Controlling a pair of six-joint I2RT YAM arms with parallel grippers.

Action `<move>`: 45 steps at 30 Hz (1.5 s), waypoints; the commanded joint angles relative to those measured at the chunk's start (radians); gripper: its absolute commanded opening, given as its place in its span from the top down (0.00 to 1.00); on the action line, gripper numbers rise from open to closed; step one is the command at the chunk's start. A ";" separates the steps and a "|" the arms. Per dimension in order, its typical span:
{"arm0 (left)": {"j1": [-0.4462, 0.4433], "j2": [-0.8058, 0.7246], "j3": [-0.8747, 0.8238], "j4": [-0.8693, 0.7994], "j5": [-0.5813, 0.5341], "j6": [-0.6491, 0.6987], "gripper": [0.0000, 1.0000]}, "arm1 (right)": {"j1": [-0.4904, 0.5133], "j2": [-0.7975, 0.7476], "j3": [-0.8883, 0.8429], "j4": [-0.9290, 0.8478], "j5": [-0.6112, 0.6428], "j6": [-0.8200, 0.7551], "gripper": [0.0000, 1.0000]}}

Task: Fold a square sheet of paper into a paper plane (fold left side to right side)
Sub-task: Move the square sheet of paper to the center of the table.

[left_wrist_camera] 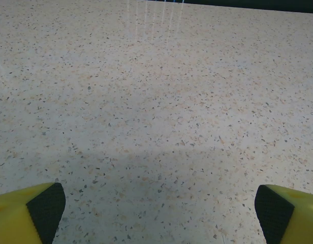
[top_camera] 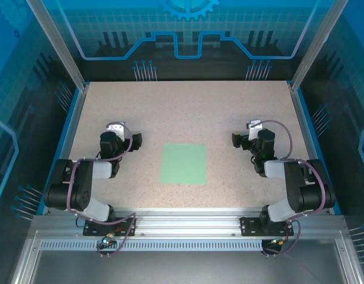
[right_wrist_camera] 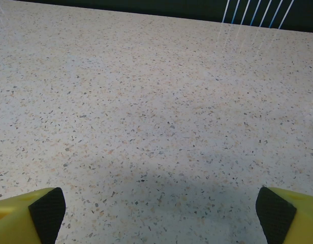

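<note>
Right, you have the square sheet of paper [top_camera: 183,164] lying flat on the speckled table [top_camera: 188,106], near the middle and a little toward the near edge, between the two arms. From above it looks unfolded, with no crease you can make out, and its edges run nearly square to the table's sides.

Your left gripper [top_camera: 136,140] sits to the left of the sheet, well apart from it. Your right gripper [top_camera: 236,140] mirrors it on the other side, also well apart from the paper. Neither one touches the sheet.

In the left wrist view the left gripper [left_wrist_camera: 160,211] is spread wide. Its yellow fingers with black pads [left_wrist_camera: 44,209] sit at the two lower corners, with speckled table between them and nothing held. The right wrist view shows the same for the right gripper [right_wrist_camera: 161,212]: its pads [right_wrist_camera: 47,211] are far apart over the tabletop, released and holding nothing.

Both arms are folded low, elbows back toward their bases on the metal rail [top_camera: 182,225] at the near edge.
</note>
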 commanded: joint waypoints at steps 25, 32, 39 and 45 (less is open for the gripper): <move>0.002 0.000 0.022 0.006 0.014 -0.006 0.01 | -0.002 0.007 0.019 -0.002 -0.015 -0.008 0.00; 0.002 -0.119 0.071 -0.171 -0.033 -0.025 0.01 | -0.040 -0.022 0.030 -0.045 -0.034 0.035 0.00; 0.001 -0.324 0.149 -0.464 -0.061 -0.157 0.01 | -0.047 -0.216 0.112 -0.369 0.012 0.088 0.00; -0.119 -0.346 0.320 -0.840 0.053 -0.252 0.01 | -0.006 -0.355 0.266 -0.807 -0.042 0.259 0.00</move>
